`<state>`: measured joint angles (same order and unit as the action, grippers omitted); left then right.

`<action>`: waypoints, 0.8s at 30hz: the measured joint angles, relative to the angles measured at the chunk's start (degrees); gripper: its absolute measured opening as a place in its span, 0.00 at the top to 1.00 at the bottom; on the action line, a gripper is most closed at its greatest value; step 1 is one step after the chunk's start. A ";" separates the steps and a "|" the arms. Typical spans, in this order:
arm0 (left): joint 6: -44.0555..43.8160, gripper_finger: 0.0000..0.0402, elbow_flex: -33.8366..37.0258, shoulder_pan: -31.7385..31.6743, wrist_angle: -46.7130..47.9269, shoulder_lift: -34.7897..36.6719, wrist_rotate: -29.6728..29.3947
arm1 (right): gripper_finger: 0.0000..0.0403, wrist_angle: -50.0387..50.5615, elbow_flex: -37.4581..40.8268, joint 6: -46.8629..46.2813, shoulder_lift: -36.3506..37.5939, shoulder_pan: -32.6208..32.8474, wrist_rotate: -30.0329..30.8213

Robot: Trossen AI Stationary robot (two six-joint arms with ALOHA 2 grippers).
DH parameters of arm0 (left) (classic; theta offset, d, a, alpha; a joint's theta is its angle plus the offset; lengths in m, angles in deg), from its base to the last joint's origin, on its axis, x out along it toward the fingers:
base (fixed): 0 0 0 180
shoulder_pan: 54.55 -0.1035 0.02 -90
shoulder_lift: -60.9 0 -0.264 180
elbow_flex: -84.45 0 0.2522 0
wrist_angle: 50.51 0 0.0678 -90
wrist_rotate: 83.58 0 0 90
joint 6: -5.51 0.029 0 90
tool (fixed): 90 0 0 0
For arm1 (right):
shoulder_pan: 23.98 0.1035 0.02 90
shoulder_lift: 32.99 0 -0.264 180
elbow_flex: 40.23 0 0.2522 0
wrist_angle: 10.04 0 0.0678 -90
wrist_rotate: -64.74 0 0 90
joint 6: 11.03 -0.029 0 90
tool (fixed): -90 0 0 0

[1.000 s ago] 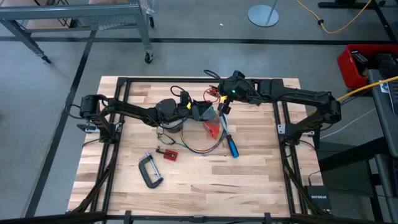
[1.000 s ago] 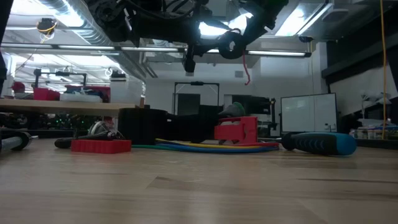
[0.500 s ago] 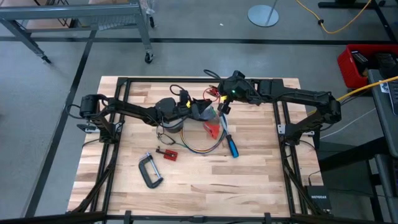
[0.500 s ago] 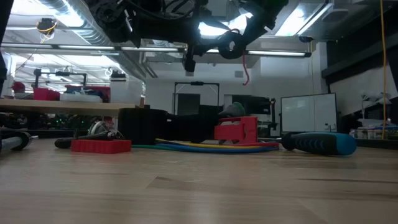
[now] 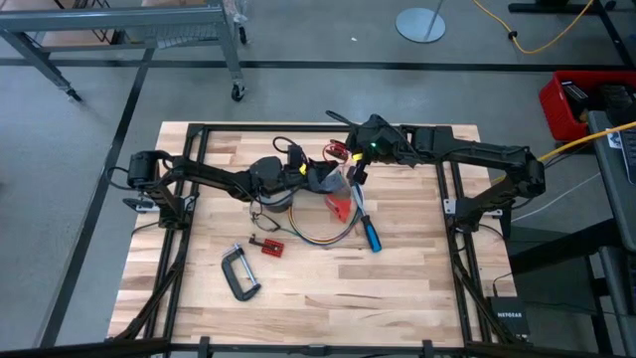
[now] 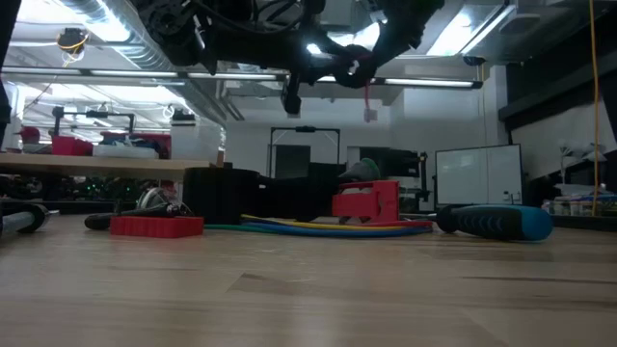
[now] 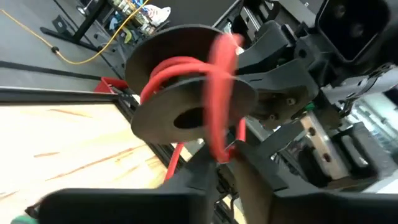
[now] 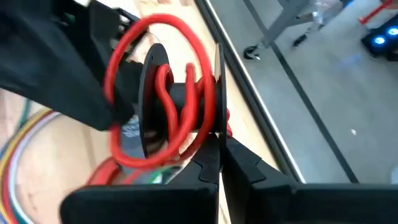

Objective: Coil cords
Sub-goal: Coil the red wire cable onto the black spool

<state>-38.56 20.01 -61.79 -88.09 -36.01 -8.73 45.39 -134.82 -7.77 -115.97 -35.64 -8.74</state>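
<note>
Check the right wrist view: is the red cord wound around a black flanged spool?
Yes. The red cord loops around the hub between the two flanges of the black spool, which the right gripper pinches by one flange.

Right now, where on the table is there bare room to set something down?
Free: the near strip of the table below the C-clamp, and the right side past the blue-handled screwdriver. Crowded: the middle back, around the multicolored cord, red block and both grippers.

On the table (image 5: 417, 278) lie one C-clamp (image 5: 239, 274), one blue-handled screwdriver (image 5: 369, 234), two red blocks, the small one (image 5: 265, 245) and the larger one (image 5: 339, 206), and one multicoloured cord (image 5: 323, 237). Above it hangs one black spool (image 8: 180, 102) wound with one red cord (image 8: 165, 68).
</note>
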 joint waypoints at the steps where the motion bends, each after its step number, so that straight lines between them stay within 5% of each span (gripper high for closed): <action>1: 0.78 0.93 0.00 0.00 -0.03 0.00 0.00 | 0.99 -0.42 0.00 0.01 0.00 0.02 -0.39; 24: 3.95 0.99 0.22 1.03 9.39 0.00 -1.94 | 0.98 -0.88 0.06 -0.63 0.00 0.02 -9.62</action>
<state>-34.60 20.23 -60.76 -78.71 -36.01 -10.68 44.51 -134.76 -8.40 -115.97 -35.62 -18.36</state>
